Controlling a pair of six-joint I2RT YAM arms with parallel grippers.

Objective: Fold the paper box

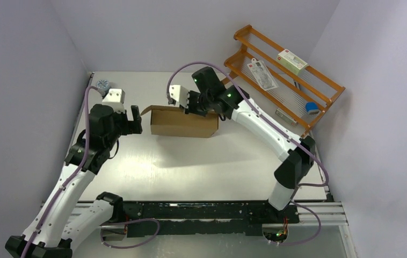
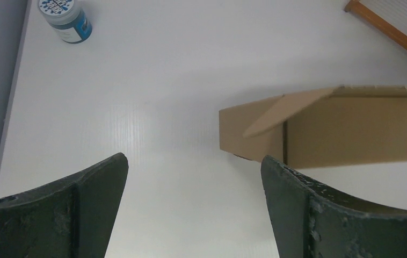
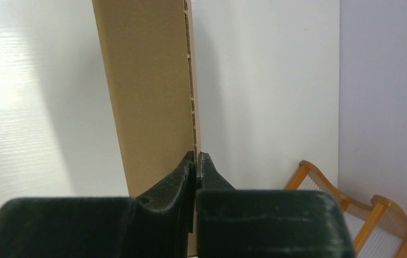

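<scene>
The box (image 1: 183,122), set at 12 o'clock of the table (image 1: 190,166) centre, was largely formed, its 9 o'clock flap (image 2: 284,113) left untucked; its 12 o'clock edge was pinched by the right gripper (image 3: 196,161), the left gripper (image 2: 193,157) being held wide open, empty, at 9 o'clock.

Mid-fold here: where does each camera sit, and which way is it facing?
Top external: above and behind the bases, looking down on the table; left arm, right arm, box and rack show.
Left wrist: on the left arm, facing past the open left gripper at the box's loose end flap and a jar.
Right wrist: on the right arm, looking along the box's top edge, the right gripper shut on it.
Shared: all three see the box and rack; top and left wrist see the jar.
</scene>
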